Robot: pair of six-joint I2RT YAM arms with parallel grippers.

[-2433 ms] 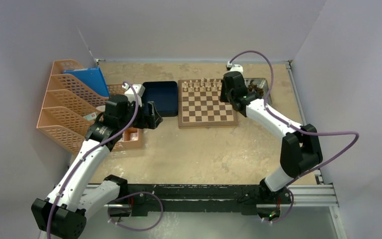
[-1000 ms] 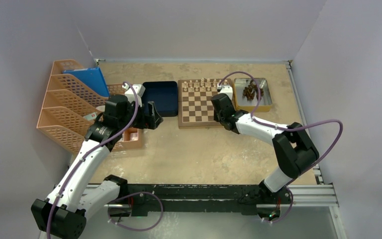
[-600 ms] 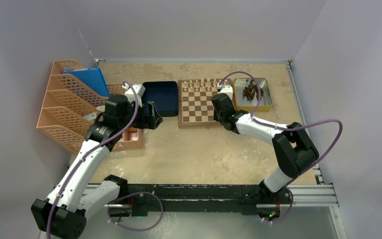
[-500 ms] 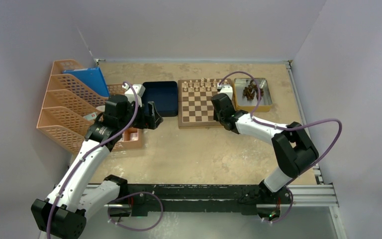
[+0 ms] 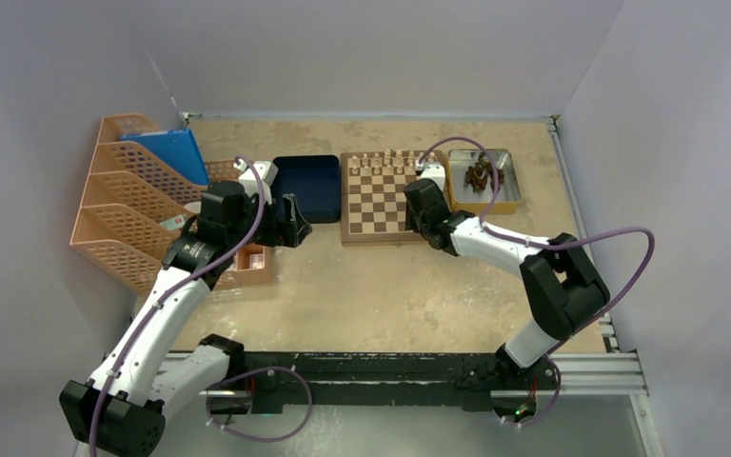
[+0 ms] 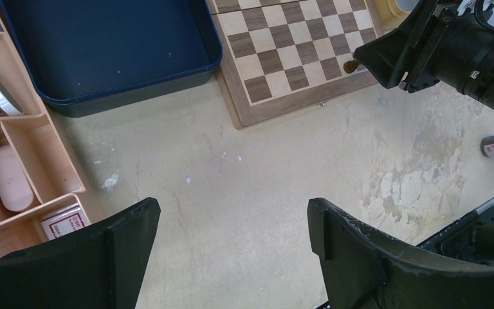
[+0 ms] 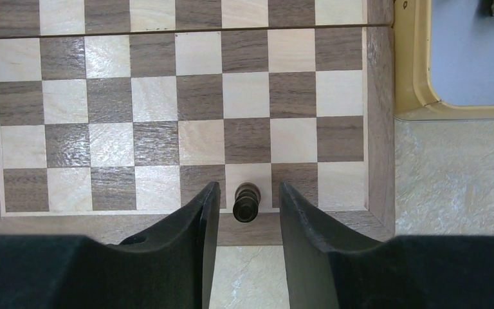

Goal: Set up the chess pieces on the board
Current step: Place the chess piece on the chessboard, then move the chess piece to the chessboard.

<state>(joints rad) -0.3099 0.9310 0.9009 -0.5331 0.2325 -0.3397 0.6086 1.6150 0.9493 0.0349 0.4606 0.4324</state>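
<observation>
Plain pale grey walls [image 5: 390,57] close in a beige, mottled desk [image 5: 371,286], and you have both arms reaching over it from the near edge. At the far left of the desk you see an orange mesh file rack [image 5: 119,209] with a blue folder [image 5: 167,152] in it. The board [image 5: 381,205] lies at the far middle of the desk, with a dark blue tray [image 5: 309,186] touching its left side and a silver tray [image 5: 511,181] with a yellowish rim just beside its right side. Your left tool [image 6: 231,209] hangs over the bare desk near the near left corner of the board; its jaws stand wide apart and it has hold of nothing. Your right tool [image 7: 247,185] is low over the near edge of the board, and its jaws are parted only a little. Between them one dark chess piece [image 7: 246,205] stands on a light square in the nearest row, the third square from the right border in the right wrist view. You can see a thin gap on each side of this piece, so the fingers [image 7: 209,199] do not grip it. The other dark chess pieces [image 5: 479,174] lie in a heap in the silver tray. Light pieces [image 5: 381,160] fill the two far rows of the board, too small to tell one kind from another.
</observation>
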